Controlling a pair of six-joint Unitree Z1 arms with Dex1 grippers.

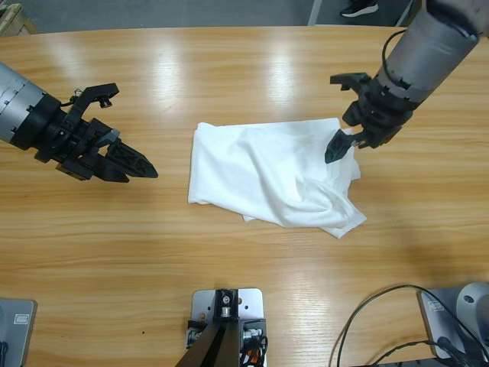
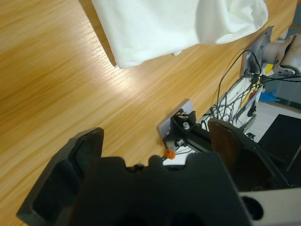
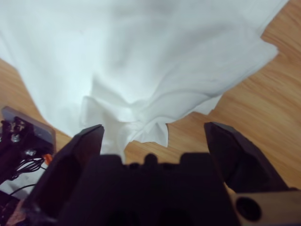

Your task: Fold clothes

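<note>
The clothes are one white T-shirt (image 1: pixel 260 172), lying crumpled and partly folded at the middle of the wooden table (image 1: pixel 229 69), with bunched folds at its right end. My right gripper (image 1: pixel 344 147) hovers over the shirt's right edge, open. In the right wrist view the white T-shirt (image 3: pixel 150 61) fills the top, and a bunched fold lies just ahead of the open right gripper (image 3: pixel 155 128). My left gripper (image 1: pixel 141 174) is open above bare wood, well left of the shirt. The left wrist view shows the shirt (image 2: pixel 160 23) far beyond the open left gripper (image 2: pixel 155 129).
Black cables (image 1: pixel 367 321) loop over the table's front right corner. A person's dark shoe (image 1: pixel 359 9) shows on the floor beyond the far edge. Bare wood surrounds the shirt on all sides.
</note>
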